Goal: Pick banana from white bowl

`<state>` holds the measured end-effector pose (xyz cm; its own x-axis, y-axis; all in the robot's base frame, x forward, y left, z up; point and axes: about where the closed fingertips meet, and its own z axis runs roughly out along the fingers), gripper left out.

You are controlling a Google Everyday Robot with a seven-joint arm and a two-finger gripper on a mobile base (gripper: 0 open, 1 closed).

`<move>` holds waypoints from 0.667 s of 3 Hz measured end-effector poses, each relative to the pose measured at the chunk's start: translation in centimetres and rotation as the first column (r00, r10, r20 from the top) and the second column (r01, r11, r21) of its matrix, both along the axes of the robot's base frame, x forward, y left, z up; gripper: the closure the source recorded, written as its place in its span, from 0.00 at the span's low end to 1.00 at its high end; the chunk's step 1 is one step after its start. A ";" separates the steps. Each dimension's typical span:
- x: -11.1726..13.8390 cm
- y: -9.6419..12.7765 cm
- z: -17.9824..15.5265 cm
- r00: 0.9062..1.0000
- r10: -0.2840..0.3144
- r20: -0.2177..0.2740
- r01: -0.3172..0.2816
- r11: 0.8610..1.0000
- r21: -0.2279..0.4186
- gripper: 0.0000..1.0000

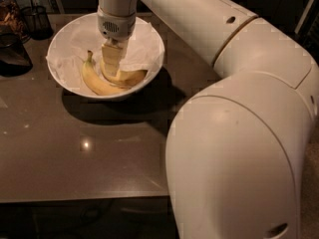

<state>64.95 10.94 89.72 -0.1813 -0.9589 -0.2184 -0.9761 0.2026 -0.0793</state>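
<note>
The white bowl, lined with crumpled white paper, stands at the back left of the dark table. Two yellow bananas lie in it. The longer curved one lies to the left with its stem pointing up. The shorter, plumper banana lies to its right, partly hidden under my gripper. My gripper reaches straight down into the bowl and sits on or just above the near end of the shorter banana. Where they meet is hidden.
A dark wire-mesh cup stands at the back left, behind the bowl. A dark object sits at the left edge. My arm's large white body fills the right side. The table's front edge runs across below.
</note>
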 end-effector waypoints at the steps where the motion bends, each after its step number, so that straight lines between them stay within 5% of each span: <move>1: 0.7 0.6 -0.8 1.000 0.005 -0.009 -0.005 1.000 -0.006 0.50; 2: 1.4 1.0 -1.8 1.000 0.007 -0.023 -0.007 1.000 -0.009 0.53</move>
<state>66.36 11.92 87.95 -0.1797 -0.9621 -0.2052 -0.9790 0.1954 -0.0587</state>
